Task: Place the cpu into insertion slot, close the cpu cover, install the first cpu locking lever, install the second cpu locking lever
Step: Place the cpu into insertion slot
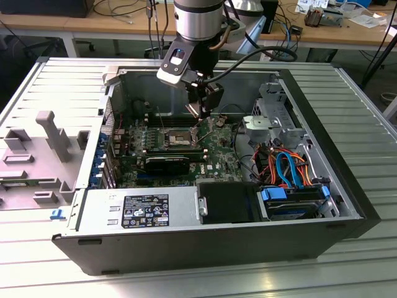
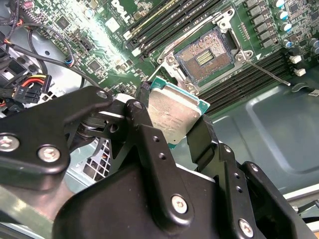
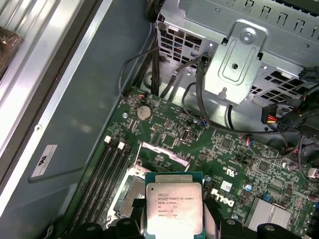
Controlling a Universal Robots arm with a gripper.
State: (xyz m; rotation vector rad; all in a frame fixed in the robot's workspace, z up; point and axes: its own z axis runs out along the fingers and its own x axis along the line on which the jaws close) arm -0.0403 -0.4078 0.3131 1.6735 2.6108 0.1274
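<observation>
My gripper (image 1: 208, 113) is shut on the cpu (image 2: 172, 115), a flat square chip with a silver-grey top and green edge, pinched by its sides between the black fingers (image 2: 144, 112). It hangs inside the open computer case, above the green circuit board. The insertion slot (image 2: 204, 57) lies uncovered, its dark contact field showing inside a silver rim, a short way from the chip. In the first wrist view the cpu (image 3: 173, 209) hides part of the insertion slot (image 3: 128, 191). The cpu cover (image 3: 163, 152) stands swung open beside the slot. A thin locking lever (image 2: 269, 74) sticks out free.
Long black memory slots (image 2: 164, 25) flank the socket. A black expansion card (image 1: 167, 164) lies toward the case front, with the power supply (image 1: 139, 211) beyond it. A drive cage (image 1: 273, 118) and orange and blue cables (image 1: 288, 167) crowd the exterior view's right.
</observation>
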